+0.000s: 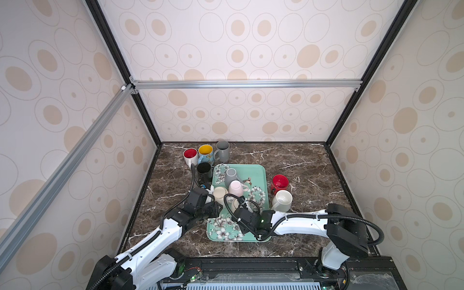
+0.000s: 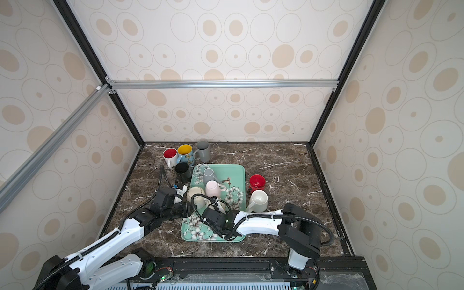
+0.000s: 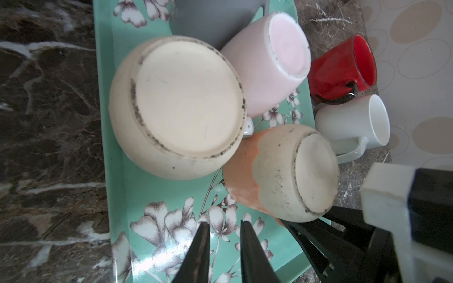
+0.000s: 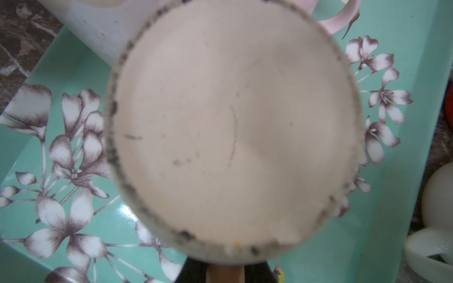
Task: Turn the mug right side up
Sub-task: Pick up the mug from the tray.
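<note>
No legible text, labels, brands or numbers anywhere. Base of upturned cream-and-orange ceramic mug (image 3: 282,171) on tray: scuffed, no readable stamp.

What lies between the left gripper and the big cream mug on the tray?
Only bare tray floor with printed flowers. The left wrist view shows the left gripper apart from the big cream mug, with nothing between.

Mug (image 3: 294,171) on tray (image 3: 137,191) on table (image 3: 49,122)

Light: bright, even | Shadows: soft | Glare: tray (image 4: 127,210) sheen | Blur: mug (image 4: 232,122) base
</note>
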